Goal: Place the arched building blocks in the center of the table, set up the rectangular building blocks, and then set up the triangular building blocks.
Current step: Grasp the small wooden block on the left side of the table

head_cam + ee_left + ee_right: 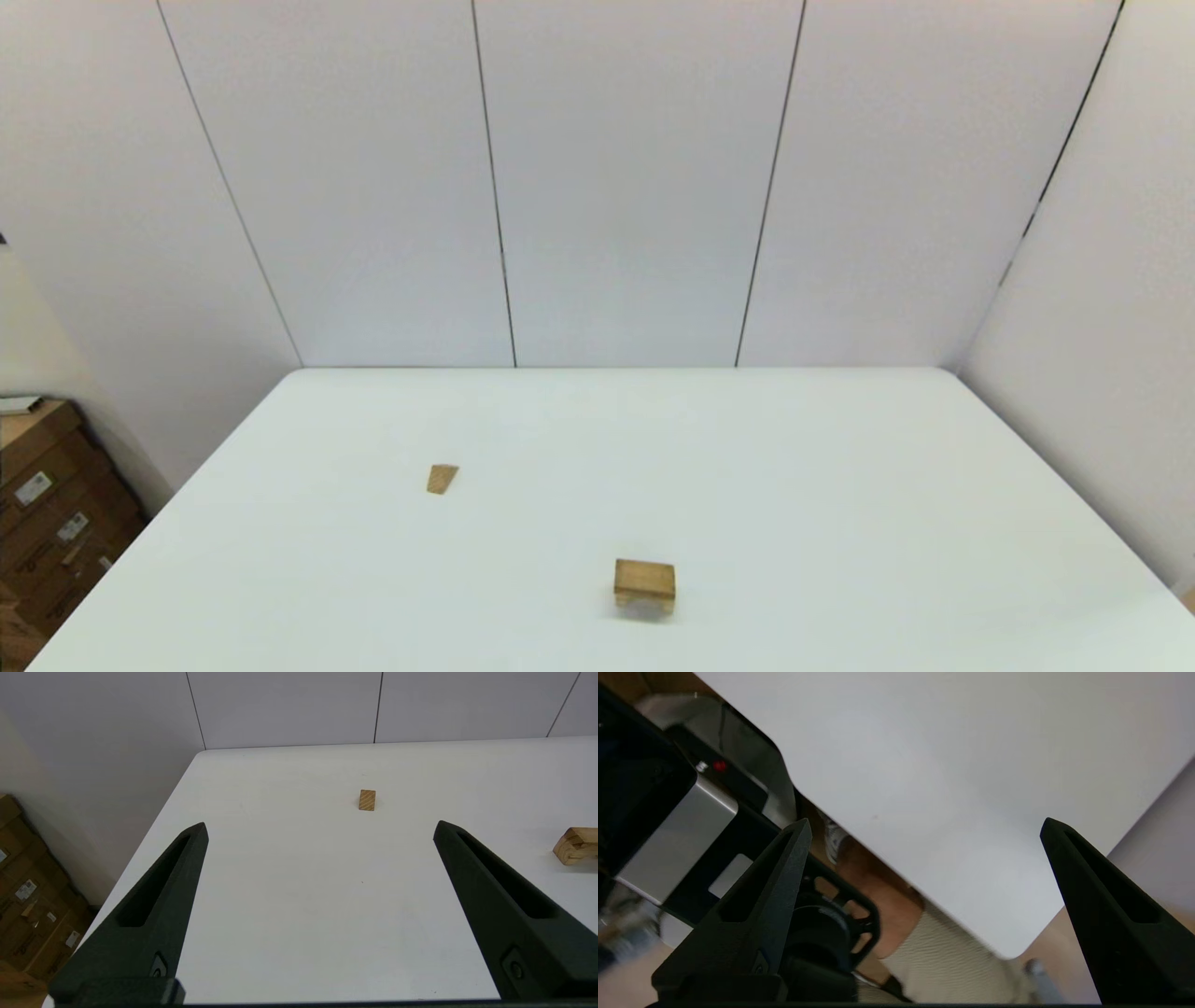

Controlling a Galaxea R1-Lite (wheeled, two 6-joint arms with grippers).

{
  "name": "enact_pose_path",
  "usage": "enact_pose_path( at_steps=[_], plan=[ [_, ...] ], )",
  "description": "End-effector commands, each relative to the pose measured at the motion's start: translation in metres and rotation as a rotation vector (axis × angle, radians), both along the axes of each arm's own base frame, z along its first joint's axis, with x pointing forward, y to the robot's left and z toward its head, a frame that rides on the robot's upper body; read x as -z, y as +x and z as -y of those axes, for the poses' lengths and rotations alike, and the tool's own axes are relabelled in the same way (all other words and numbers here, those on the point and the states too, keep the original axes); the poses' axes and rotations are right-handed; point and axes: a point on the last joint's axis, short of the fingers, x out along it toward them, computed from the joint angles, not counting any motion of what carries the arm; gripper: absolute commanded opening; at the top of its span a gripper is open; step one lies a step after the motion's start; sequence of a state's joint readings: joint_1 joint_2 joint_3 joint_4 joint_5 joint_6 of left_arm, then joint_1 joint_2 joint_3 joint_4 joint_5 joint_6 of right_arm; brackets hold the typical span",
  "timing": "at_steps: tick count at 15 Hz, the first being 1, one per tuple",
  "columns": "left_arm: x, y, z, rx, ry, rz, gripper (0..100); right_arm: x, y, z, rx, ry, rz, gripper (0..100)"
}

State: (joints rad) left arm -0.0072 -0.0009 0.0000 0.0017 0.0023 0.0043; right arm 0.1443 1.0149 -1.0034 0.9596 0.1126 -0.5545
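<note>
Head view: arched block sits at six o'clock on the table, triangular wedge well apart toward ten. Left wrist view: left gripper spread wide, holding nothing, wedge far ahead between its fingers. Right wrist view: right gripper spread, empty, over the table's near corner
</note>
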Motion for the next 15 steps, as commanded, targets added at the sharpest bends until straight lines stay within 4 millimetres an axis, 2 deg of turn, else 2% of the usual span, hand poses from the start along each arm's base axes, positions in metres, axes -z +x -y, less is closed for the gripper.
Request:
enact_pose_path(
  at_steps=[1, 5, 11, 15],
  plan=[
    [0.0, 0.0, 0.0, 0.0, 0.0, -0.001, 100, 0.04, -0.067, 0.01, 0.162, 0.046, 0.145, 100],
    [0.0, 0.0, 0.0, 0.0, 0.0, -0.001, 100, 0.074, -0.089, 0.008, 0.199, 0.049, 0.25, 100],
    [0.0, 0.0, 0.0, 0.0, -0.001, -0.001, 100, 0.11, -0.097, 0.007, 0.209, 0.047, 0.273, 100],
    [0.0, 0.0, 0.0, 0.0, 0.0, -0.001, 100, 0.125, -0.104, 0.006, 0.215, 0.051, 0.322, 100]
  ],
)
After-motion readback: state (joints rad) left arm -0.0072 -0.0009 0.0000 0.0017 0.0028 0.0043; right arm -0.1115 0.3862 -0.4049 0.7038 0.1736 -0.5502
